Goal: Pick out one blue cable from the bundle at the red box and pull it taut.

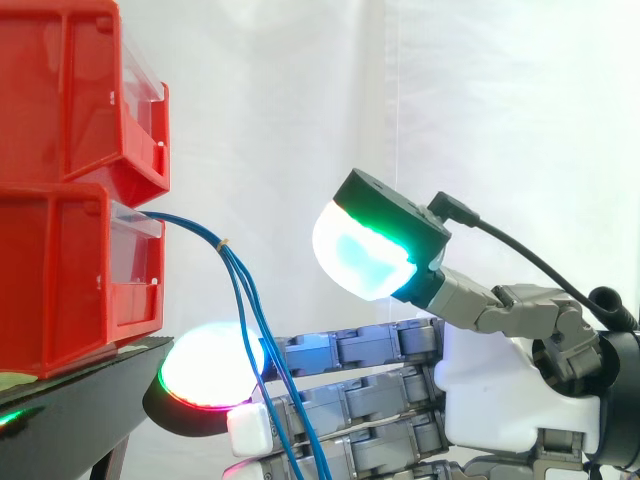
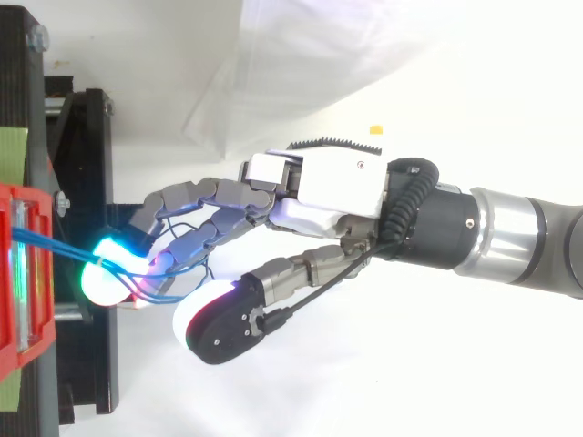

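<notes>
We saw hand (image 1: 500, 395) open, fingers nearly straight, thumb lifted well apart | blue cables (image 1: 225, 250) hung from lower red bin (image 1: 70, 270), draping across the fingers | nothing pinched.

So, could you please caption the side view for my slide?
Hand stretched level toward stacked red bins, thumb raised, blue cables hanging across its straight fingers.

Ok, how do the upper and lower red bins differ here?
The blue cables come out of the front of the lower red bin and droop down; none leave the upper red bin. The lower red bin rests on the black stand; the upper red bin is stacked on it. Both are red with clear front panels.
</notes>
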`<move>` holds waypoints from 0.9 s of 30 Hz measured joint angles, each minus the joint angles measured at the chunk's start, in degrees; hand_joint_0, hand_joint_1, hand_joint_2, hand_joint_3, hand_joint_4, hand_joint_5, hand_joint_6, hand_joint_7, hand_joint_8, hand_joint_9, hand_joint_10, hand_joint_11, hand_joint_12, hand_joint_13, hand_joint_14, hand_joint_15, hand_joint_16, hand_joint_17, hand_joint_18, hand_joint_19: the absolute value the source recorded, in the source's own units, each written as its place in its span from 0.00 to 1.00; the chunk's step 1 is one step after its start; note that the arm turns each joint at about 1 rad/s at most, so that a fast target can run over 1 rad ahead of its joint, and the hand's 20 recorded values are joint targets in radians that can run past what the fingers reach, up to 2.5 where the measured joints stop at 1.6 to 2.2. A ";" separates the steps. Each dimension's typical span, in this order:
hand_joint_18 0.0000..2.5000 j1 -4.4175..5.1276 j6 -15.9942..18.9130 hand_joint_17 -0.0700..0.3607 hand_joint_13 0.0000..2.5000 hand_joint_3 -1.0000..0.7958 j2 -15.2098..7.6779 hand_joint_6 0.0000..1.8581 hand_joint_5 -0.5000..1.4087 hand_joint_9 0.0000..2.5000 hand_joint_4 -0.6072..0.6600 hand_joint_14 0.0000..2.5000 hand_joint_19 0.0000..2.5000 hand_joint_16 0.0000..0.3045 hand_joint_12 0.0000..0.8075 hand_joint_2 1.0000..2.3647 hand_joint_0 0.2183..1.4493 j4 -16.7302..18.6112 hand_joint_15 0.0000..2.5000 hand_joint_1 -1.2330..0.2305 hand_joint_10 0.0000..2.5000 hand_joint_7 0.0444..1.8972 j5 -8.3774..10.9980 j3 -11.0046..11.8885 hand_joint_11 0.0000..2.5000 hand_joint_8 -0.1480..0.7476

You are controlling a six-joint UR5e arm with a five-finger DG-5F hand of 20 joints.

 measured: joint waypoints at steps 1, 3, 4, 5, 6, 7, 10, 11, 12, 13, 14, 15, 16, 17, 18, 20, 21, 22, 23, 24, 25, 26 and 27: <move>0.22 0.00 0.02 0.43 0.28 0.28 0.01 0.27 0.16 0.31 0.62 0.01 0.18 0.17 0.41 0.00 0.30 0.03 0.15 0.38 0.01 0.40 0.01 0.00 0.20 0.43; 0.22 0.00 0.06 0.43 0.28 0.29 0.00 0.27 0.16 0.31 0.62 0.01 0.18 0.17 0.41 0.00 0.30 0.19 0.15 0.38 0.01 0.40 0.03 0.00 0.20 0.43; 0.22 0.00 0.07 0.43 0.29 0.29 0.01 0.27 0.16 0.31 0.62 0.01 0.18 0.17 0.41 0.00 0.30 0.38 0.15 0.38 0.01 0.40 0.04 0.00 0.20 0.43; 0.22 -0.01 0.08 0.43 0.29 0.29 0.01 0.27 0.16 0.32 0.62 0.01 0.18 0.17 0.41 0.00 0.30 0.53 0.15 0.38 0.01 0.40 0.05 0.01 0.20 0.43; 0.22 -0.01 0.08 0.43 0.29 0.29 0.01 0.27 0.16 0.32 0.62 0.01 0.18 0.17 0.41 0.00 0.30 0.68 0.15 0.38 0.01 0.40 0.05 0.03 0.20 0.43; 0.22 -0.01 0.09 0.43 0.29 0.29 0.01 0.27 0.16 0.32 0.62 0.01 0.18 0.17 0.41 0.00 0.30 0.82 0.15 0.38 0.01 0.40 0.05 0.04 0.20 0.43; 0.22 -0.01 0.09 0.43 0.29 0.29 0.01 0.27 0.16 0.32 0.62 0.01 0.18 0.17 0.40 0.00 0.31 1.33 0.16 0.38 0.01 0.40 0.05 0.05 0.21 0.43; 0.22 -0.01 0.09 0.43 0.29 0.29 0.01 0.27 0.16 0.32 0.62 0.01 0.18 0.17 0.40 0.00 0.31 1.45 0.16 0.38 0.01 0.40 0.05 0.06 0.20 0.42; 0.23 -0.02 0.10 0.43 0.29 0.30 0.02 0.27 0.16 0.32 0.62 0.01 0.18 0.17 0.40 0.00 0.31 1.55 0.16 0.38 0.01 0.40 0.05 0.06 0.21 0.43; 0.23 -0.05 0.10 0.43 0.29 0.30 0.02 0.27 0.16 0.32 0.63 0.01 0.18 0.17 0.41 0.00 0.31 1.64 0.16 0.38 0.01 0.40 0.02 0.06 0.21 0.43; 0.23 -0.08 0.12 0.43 0.30 0.30 0.02 0.27 0.16 0.32 0.63 0.01 0.18 0.17 0.40 0.00 0.31 1.67 0.16 0.38 0.01 0.40 -0.04 0.07 0.21 0.43; 0.23 -0.13 0.13 0.43 0.30 0.30 0.02 0.27 0.16 0.33 0.63 0.01 0.18 0.17 0.40 0.00 0.31 1.68 0.16 0.38 0.01 0.40 -0.13 0.07 0.22 0.42; 0.23 -0.22 0.17 0.43 0.30 0.30 0.02 0.27 0.16 0.33 0.62 0.01 0.18 0.17 0.41 0.00 0.31 1.68 0.16 0.38 0.01 0.40 -0.32 0.06 0.24 0.42; 0.23 -0.31 0.20 0.43 0.30 0.30 0.02 0.27 0.16 0.33 0.62 0.01 0.18 0.17 0.41 0.00 0.31 1.69 0.16 0.37 0.01 0.40 -0.51 0.07 0.25 0.42; 0.23 -0.42 0.22 0.43 0.30 0.30 0.02 0.27 0.16 0.33 0.62 0.01 0.18 0.17 0.41 0.00 0.32 1.69 0.17 0.37 0.01 0.41 -0.75 0.07 0.25 0.42; 0.23 -0.73 0.25 0.43 0.30 0.30 0.02 0.27 0.16 0.33 0.63 0.01 0.18 0.17 0.41 0.00 0.32 1.69 0.17 0.36 0.01 0.41 -1.35 0.06 0.26 0.42; 0.23 -0.90 0.26 0.43 0.30 0.30 0.02 0.27 0.16 0.34 0.62 0.01 0.18 0.17 0.41 0.00 0.32 1.68 0.17 0.36 0.01 0.41 -1.67 0.05 0.27 0.42; 0.23 -1.12 0.26 0.43 0.30 0.30 0.02 0.27 0.17 0.34 0.62 0.01 0.18 0.17 0.41 0.00 0.32 1.65 0.17 0.36 0.01 0.41 -2.05 0.05 0.28 0.42; 0.23 -1.26 0.26 0.43 0.31 0.30 0.02 0.27 0.17 0.34 0.62 0.01 0.18 0.17 0.41 0.00 0.32 1.62 0.17 0.35 0.01 0.41 -2.32 0.06 0.28 0.42; 0.24 -1.40 0.27 0.43 0.31 0.30 0.02 0.27 0.17 0.34 0.62 0.01 0.18 0.17 0.41 0.00 0.32 1.60 0.17 0.35 0.01 0.41 -2.58 0.06 0.28 0.42; 0.24 -1.58 0.27 0.43 0.31 0.30 0.02 0.27 0.17 0.34 0.62 0.01 0.19 0.17 0.41 0.00 0.32 1.61 0.17 0.35 0.01 0.41 -2.87 0.07 0.28 0.42; 0.24 -1.71 0.27 0.43 0.31 0.30 0.02 0.27 0.17 0.34 0.62 0.01 0.19 0.17 0.41 0.00 0.32 1.63 0.17 0.35 0.01 0.41 -3.04 0.07 0.28 0.42; 0.24 -1.82 0.27 0.43 0.31 0.30 0.02 0.27 0.17 0.34 0.62 0.01 0.19 0.17 0.41 0.00 0.32 1.66 0.17 0.35 0.01 0.41 -3.16 0.07 0.28 0.42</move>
